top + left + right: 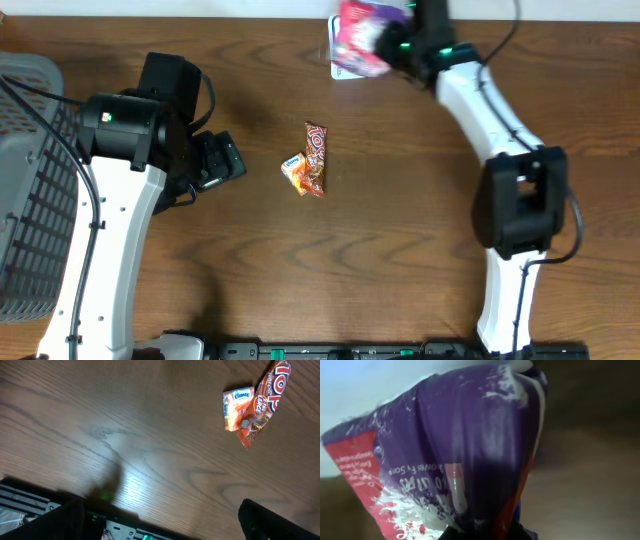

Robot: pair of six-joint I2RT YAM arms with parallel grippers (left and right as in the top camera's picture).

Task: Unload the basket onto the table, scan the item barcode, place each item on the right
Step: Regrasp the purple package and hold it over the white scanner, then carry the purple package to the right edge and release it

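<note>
A purple and red bag (362,30) hangs above the table's far edge, and my right gripper (398,45) is shut on it. In the right wrist view the bag (465,450) fills the frame and hides the fingers, with the gripper (485,534) pinching its lower end. No barcode shows on the face turned to the camera. My left gripper (222,160) stands open and empty at the left of the table, its dark fingers (272,520) wide apart above bare wood. A scanner is not in view.
A red-orange snack wrapper (316,158) and a small orange tissue pack (293,171) lie mid-table, seen also as the wrapper (262,407) and the pack (237,405). A grey basket (25,180) sits at the left edge. A pale white patch (340,68) lies under the held bag.
</note>
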